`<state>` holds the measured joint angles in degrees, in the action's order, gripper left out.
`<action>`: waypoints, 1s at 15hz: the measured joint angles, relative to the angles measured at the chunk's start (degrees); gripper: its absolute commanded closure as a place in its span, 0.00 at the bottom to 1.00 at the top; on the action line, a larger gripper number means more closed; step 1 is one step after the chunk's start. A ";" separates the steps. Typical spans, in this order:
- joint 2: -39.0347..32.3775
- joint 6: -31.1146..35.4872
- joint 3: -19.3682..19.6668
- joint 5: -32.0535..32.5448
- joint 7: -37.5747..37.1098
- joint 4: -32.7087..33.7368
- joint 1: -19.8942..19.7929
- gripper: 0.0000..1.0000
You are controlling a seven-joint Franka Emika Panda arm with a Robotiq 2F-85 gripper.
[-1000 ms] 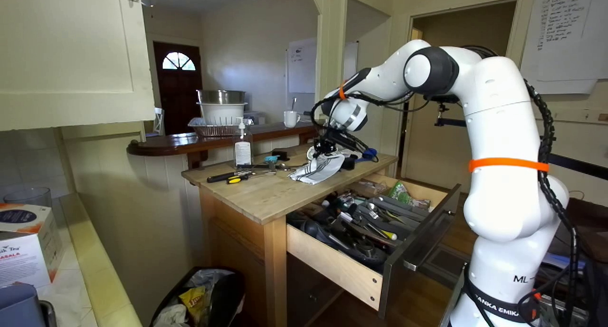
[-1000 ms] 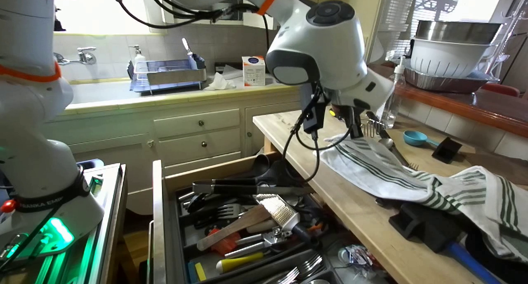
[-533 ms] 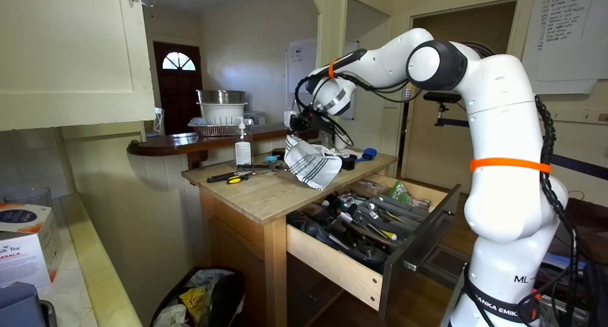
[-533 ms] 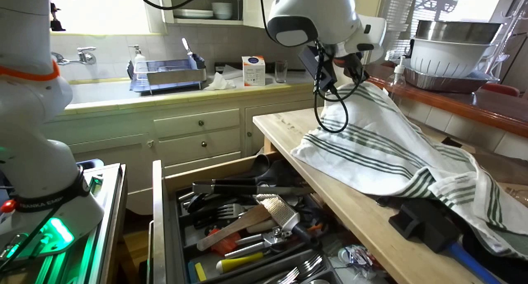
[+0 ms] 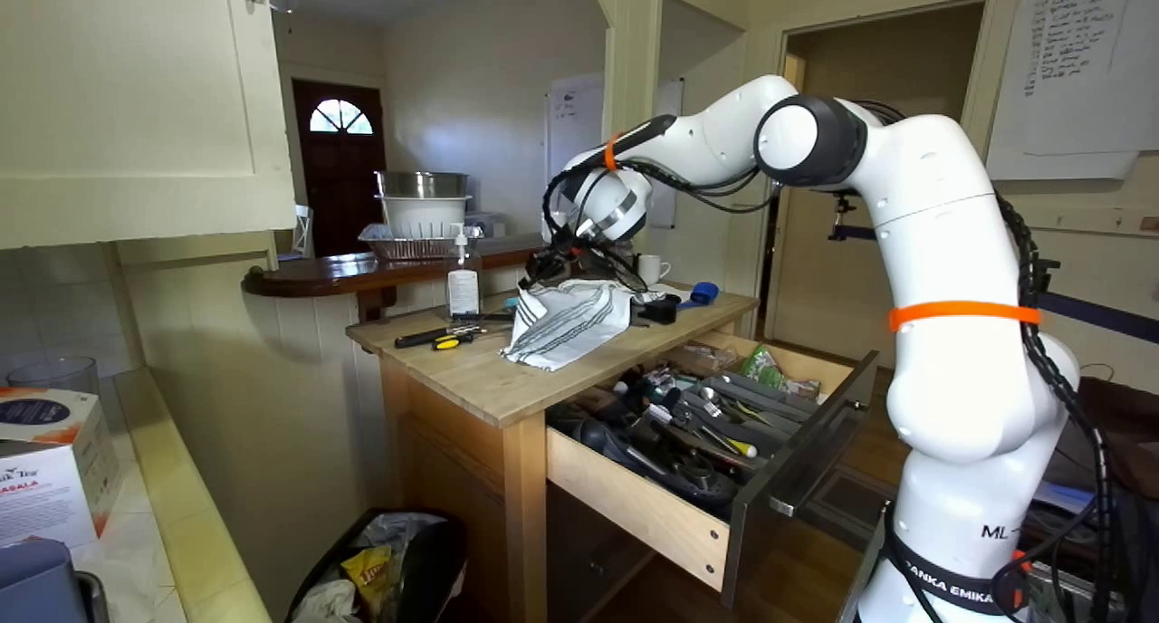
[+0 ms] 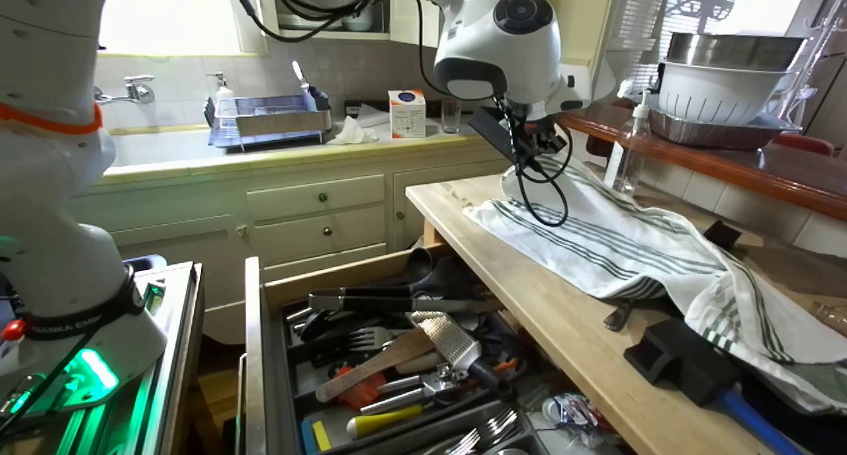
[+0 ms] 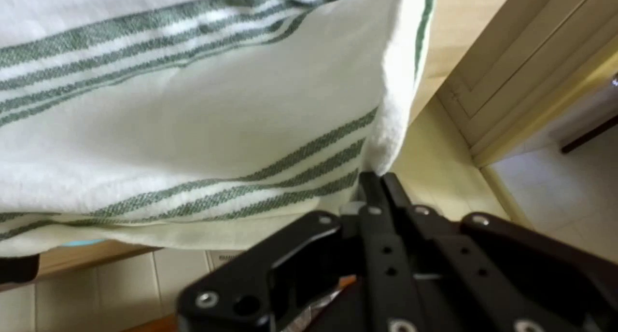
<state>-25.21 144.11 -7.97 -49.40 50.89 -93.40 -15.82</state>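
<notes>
A white kitchen towel with dark green stripes lies partly spread over the wooden tabletop in both exterior views, the towel draping toward the front edge. One corner is raised, and my gripper is shut on it. In the wrist view the towel fills the upper left, its edge running down to the fingertips. Seen in an exterior view, the gripper is low over the table's far end; cables partly hide its fingers. Beneath the towel a metal handle sticks out, with a black tool beside it.
Below the tabletop a drawer full of utensils stands open, its front jutting out. A pump bottle, a yellow-black tool and a white mug stand or lie near the towel. A raised wooden ledge runs behind.
My gripper rose with the towel's corner, then came down again farther toward the pump bottle. The towel is drawn out over the table and now covers much of the cutlery, but not all of the blue scoop.
</notes>
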 measured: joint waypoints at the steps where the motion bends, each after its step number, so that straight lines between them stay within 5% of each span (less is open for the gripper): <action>1: -0.72 -0.10 0.60 1.10 0.11 -0.03 0.57 0.57; 8: -1.96 0.50 3.27 4.00 -2.40 -0.86 1.92 0.04; 15: 5.48 0.47 12.22 19.69 -21.63 -12.80 2.40 0.00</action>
<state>-19.73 144.58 4.25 -29.71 29.26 -106.20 -13.42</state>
